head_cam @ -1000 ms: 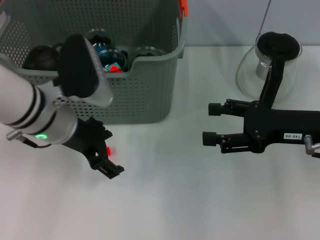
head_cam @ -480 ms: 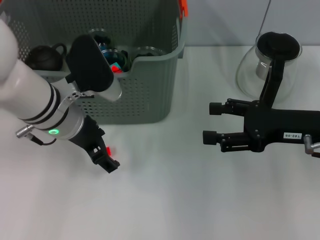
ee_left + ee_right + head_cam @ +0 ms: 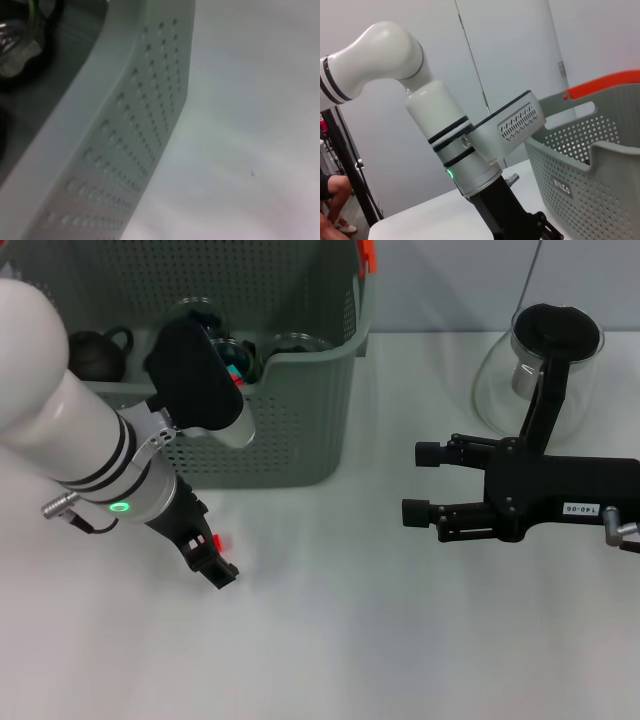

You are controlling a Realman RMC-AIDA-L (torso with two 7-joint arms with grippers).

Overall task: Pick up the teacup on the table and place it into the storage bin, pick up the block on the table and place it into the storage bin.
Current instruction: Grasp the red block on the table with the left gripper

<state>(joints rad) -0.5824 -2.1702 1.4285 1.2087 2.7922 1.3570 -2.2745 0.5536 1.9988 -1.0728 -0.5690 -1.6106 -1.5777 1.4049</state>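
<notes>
The grey perforated storage bin [image 3: 300,430] stands at the back left, with an orange clip [image 3: 367,254] on its rim. It also shows in the left wrist view [image 3: 125,150] and the right wrist view [image 3: 590,170]. A glass teacup [image 3: 296,343] lies inside it, beside a black teapot [image 3: 98,350] and a red-and-teal piece [image 3: 235,370]. A small red block [image 3: 217,541] sits on the table in front of the bin. My left gripper [image 3: 208,558] is low over the table right against the block and hides part of it. My right gripper [image 3: 422,483] hovers open and empty at mid right.
A glass pitcher [image 3: 500,380] with a black lid stands at the back right, behind my right arm. The white table [image 3: 330,640] stretches across the front. My left forearm [image 3: 90,460] overlaps the bin's front wall.
My left forearm has swung up and back toward the bin, and its gripper has pulled in slightly. The red block stays where it was. The right arm has barely moved.
</notes>
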